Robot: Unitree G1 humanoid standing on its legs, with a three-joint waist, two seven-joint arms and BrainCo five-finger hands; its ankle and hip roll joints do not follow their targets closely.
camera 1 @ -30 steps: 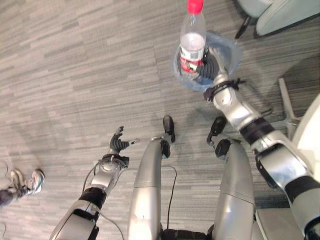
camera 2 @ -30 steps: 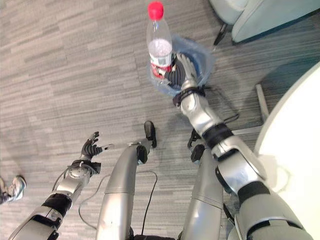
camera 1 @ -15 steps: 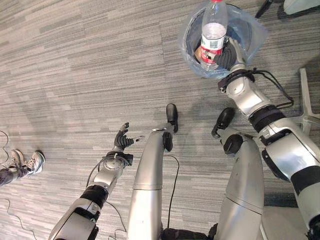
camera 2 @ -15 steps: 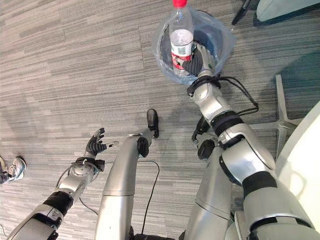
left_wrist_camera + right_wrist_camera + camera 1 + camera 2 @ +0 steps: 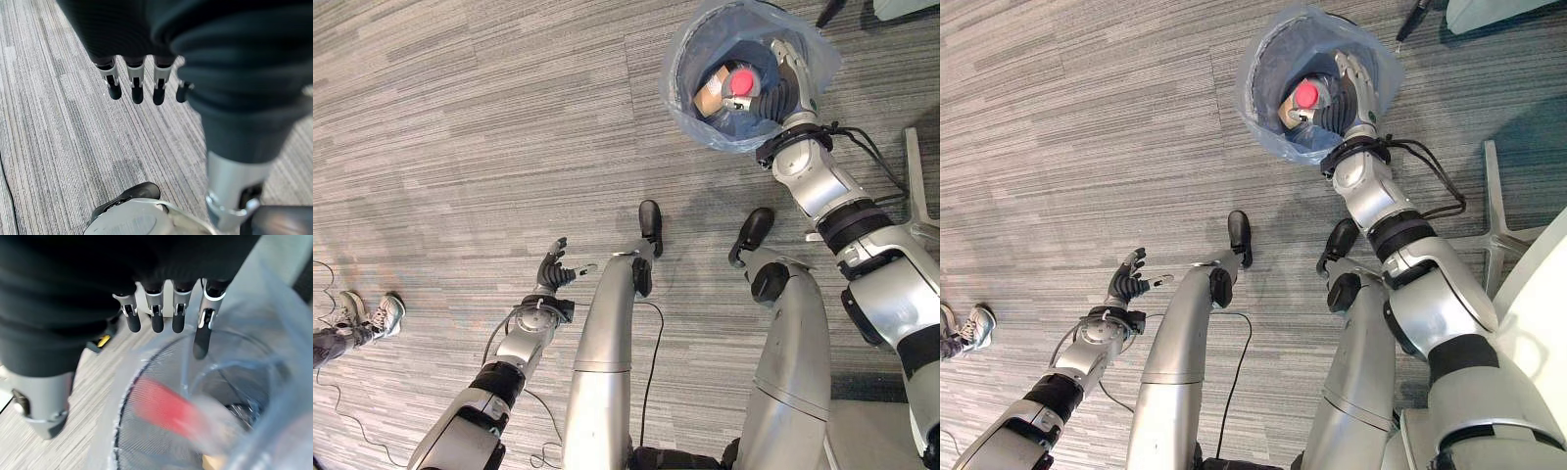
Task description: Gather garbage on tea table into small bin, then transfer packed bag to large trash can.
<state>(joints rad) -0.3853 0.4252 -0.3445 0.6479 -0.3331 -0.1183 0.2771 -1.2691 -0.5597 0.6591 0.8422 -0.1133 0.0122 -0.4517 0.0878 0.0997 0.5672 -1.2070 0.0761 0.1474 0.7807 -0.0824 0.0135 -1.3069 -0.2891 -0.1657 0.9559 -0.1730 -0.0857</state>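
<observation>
Right hand over the bin, fingers straight, holding nothing, red-capped bottle inside just beside them, left hand relaxed open, low over the floor

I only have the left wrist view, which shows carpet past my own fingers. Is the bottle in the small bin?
Observer: Yes. The bottle stands in the bag-lined bin, red cap up.
Operator: Is the right hand gripping it?
Observer: No. The right hand is at the bin's mouth beside the cap, with its fingers straight.
Operator: Is anything else in there?
Observer: A brown piece of rubbish lies next to the bottle. I cannot tell what it is.
</observation>
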